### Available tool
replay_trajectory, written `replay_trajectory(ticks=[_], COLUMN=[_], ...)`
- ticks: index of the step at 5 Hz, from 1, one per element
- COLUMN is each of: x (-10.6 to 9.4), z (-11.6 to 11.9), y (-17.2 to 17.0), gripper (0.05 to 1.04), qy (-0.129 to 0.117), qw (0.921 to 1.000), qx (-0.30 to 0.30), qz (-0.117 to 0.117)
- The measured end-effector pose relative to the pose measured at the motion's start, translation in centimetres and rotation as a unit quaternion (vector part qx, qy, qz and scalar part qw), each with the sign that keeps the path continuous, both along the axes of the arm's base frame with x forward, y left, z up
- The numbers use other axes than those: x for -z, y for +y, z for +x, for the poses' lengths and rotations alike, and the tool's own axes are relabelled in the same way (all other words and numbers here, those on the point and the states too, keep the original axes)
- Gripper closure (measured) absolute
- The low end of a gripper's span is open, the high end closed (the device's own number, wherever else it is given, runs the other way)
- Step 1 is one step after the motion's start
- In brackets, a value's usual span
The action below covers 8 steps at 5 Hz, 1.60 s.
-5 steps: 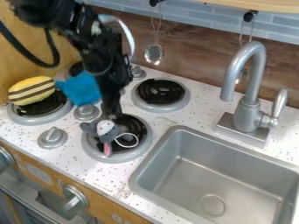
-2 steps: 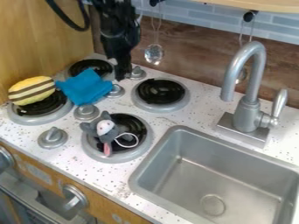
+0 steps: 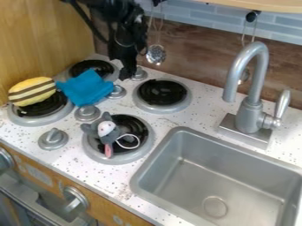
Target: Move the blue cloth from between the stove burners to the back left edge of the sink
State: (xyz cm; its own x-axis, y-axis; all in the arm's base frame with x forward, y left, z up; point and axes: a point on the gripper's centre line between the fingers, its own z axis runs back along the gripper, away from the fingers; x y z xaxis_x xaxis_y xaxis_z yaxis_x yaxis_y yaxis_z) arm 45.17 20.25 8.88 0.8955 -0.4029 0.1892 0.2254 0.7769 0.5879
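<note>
The black gripper (image 3: 125, 74) hangs at the back of the stove, just right of the blue cloth (image 3: 86, 88) and beside a stove knob near the back wall. Crumpled, the cloth lies between the left burners and reaches over their edges. A grey plush mouse (image 3: 107, 130) with a white face and a pink part lies on the front right burner, its white string looped to the right. On the front left burner rests a yellow plush toy (image 3: 32, 91) with brown stripes.
The back right burner (image 3: 161, 92) is bare. A metal sink (image 3: 221, 176) is set into the speckled counter (image 3: 106, 176) at the right, with a grey faucet (image 3: 252, 101) behind it. Silver utensils, one a slotted spoon (image 3: 156, 54), hang along the back wall. Several knobs stand among the burners.
From over the plush mouse, the gripper has moved up and back to the rear of the stove, then shifted slightly. The mouse, cloth and striped toy have stayed in place.
</note>
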Motion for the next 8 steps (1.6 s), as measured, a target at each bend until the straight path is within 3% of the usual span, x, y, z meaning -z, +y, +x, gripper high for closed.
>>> replay_trajectory(ticks=[2,4,6,7,8], x=[0.2,0.5,-0.7,1.9,2.7], z=[-0.3,-3.0,-5.1,-4.9,-4.4], y=[4.6,7.6,10.4,11.3,10.8], gripper=[0.077,0.077,0.077,0.077,0.077], qy=[0.017,0.015,-0.007,0.009,0.007], qw=[0.9966,0.9912,0.9847,0.9824,0.9814], qx=[-0.079,-0.132,-0.155,-0.143,-0.118], qz=[0.015,-0.005,-0.08,-0.12,-0.152])
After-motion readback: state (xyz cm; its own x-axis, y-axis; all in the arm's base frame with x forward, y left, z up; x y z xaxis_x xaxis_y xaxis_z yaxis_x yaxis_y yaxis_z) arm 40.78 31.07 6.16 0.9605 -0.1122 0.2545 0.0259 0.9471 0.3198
